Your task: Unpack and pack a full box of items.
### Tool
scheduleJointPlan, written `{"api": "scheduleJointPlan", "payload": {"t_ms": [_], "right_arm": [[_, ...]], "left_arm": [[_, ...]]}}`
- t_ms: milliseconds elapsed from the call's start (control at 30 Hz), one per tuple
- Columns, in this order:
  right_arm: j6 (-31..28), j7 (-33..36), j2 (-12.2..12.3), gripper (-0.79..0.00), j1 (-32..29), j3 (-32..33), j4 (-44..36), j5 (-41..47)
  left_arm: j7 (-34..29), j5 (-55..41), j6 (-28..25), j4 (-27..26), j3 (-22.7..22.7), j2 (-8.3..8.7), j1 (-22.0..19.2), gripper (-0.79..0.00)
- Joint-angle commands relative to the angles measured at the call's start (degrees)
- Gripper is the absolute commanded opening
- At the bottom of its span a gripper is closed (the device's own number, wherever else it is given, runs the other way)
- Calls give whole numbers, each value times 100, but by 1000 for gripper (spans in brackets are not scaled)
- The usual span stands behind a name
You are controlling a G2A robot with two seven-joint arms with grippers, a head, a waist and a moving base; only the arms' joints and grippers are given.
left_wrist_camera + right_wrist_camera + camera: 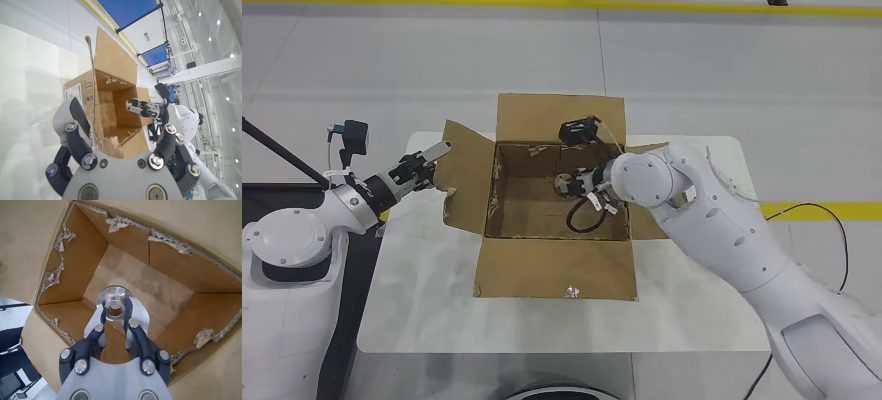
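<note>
An open cardboard box (552,268) stands mid-table with its flaps folded out. Over the opening hangs my right gripper (567,185), shut on the hub of a silver metal flange (111,294), well above the box floor (143,279). The left wrist view shows that same gripper (132,108) and flange (127,105) against the far inner wall. My left gripper (122,103) is open just outside the box's left flap (460,165), whose torn edge (92,91) runs close beside one finger (78,113).
The white table (692,310) has free room in front of the box and on both sides. A black cable loop (587,222) from the right arm hangs over the box opening. Torn cardboard (56,275) lines the box rim.
</note>
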Motion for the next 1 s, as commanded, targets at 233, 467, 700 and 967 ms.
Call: {"api": "scheduleJointPlan", "payload": {"t_ms": [233,467,700,967], "right_arm": [[-109,134,-567,-785,377,-859,703,-358],[-142,232,-1247,-785,691,-1469,1707,-466],[-452,344,-1894,-785,889,-1847,2807,-597],[-753,361,-2500,-785,951,-2016,3858,-702]], "left_arm": [[0,0,0,0,0,0,0,0],[0,0,0,0,0,0,0,0],[0,0,0,0,0,0,0,0],[0,0,0,0,0,0,0,0]]}}
